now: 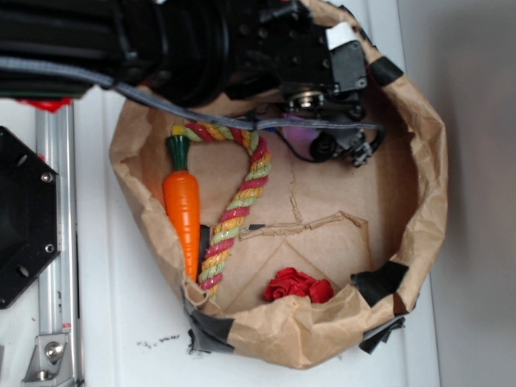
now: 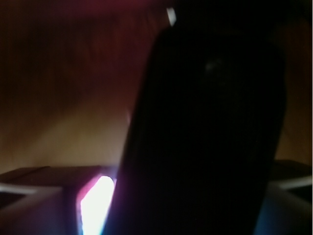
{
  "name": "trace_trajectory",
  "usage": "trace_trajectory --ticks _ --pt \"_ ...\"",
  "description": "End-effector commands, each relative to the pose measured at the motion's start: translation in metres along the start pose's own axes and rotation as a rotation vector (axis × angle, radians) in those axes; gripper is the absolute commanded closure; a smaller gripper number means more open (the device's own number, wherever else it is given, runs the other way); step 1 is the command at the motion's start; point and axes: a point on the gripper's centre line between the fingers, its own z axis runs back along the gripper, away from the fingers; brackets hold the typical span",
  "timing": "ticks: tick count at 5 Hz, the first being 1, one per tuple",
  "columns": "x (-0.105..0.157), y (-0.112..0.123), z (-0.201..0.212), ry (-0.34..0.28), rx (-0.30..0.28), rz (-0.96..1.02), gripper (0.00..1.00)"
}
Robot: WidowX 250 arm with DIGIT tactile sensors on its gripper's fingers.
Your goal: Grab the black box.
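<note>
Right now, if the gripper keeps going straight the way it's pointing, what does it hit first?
Probably the black box: the wrist view shows a dark glossy shape filling the frame right ahead of the gripper. It is too dark and blurred to tell whether they touch.

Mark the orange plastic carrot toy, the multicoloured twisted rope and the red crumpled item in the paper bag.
Orange plastic carrot toy (image 1: 183, 211): exterior view, middle of its body.
Multicoloured twisted rope (image 1: 239, 210): exterior view, its straight stretch.
Red crumpled item (image 1: 298, 285): exterior view, its centre.

Crumpled matt brown paper bag (image 1: 419, 161), patched with matt black tape (image 1: 379, 282). Glossy smooth orange carrot toy (image 1: 183, 214); twisted fibrous rope (image 1: 238, 210); brushed metal rail (image 1: 55, 242). A smooth dark shape (image 2: 210, 132) fills the wrist view.
</note>
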Motion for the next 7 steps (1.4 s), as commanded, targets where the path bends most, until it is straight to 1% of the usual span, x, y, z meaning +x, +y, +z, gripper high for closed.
trace_trajectory --ticks 1,2,3,4,5,6,7 --pt "-0.028 -0.038 0.112 -0.066 -0.142 -0.348 1.00" --pt "-0.035 -0.044 0.140 -0.034 -0.166 -0.511 1.00" --pt "-0.037 -0.048 0.140 -0.008 -0.145 -0.545 1.00" --pt "-0.040 -0.055 0.136 0.039 -0.132 -0.635 1.00" --pt "-0.044 -0.063 0.127 0.082 -0.088 -0.710 1.00" --pt "-0.047 -0.064 0.119 0.140 -0.074 -0.728 1.00" --pt "-0.043 -0.057 0.117 0.121 -0.041 -0.692 1.00"
